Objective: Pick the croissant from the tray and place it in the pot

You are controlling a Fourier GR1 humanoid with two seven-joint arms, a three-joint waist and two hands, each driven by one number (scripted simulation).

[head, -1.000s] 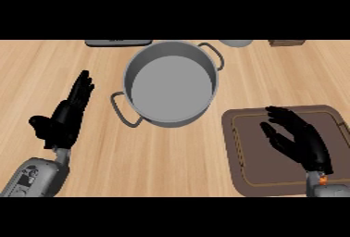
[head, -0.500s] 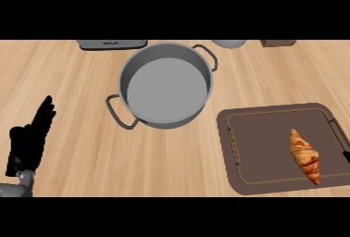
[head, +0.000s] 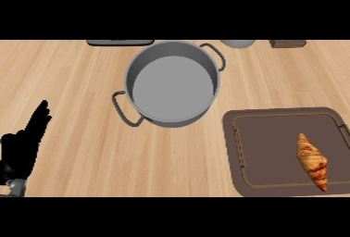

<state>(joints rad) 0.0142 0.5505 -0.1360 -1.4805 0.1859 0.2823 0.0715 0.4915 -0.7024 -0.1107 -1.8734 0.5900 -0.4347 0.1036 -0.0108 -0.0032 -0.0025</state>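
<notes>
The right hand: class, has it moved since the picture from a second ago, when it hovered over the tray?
Yes. It has left the view: the brown tray now shows only the croissant, uncovered, on its right part.

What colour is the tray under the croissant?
Dark brown tray, seen in the head view; the croissant is golden brown.

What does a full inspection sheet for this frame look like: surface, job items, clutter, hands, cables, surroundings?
Surface: wooden counter, light grain.
Job's things: croissant lies on the right part of the brown tray; grey pot with two handles sits up and left of the tray, nothing inside.
Clutter: dark flat object, grey round object and brown object at the far edge, all cut off.
Hands: left hand open at lower left, fingers straight; right hand not in view.
Cables: nothing seen.
Surroundings: nothing seen.
</notes>
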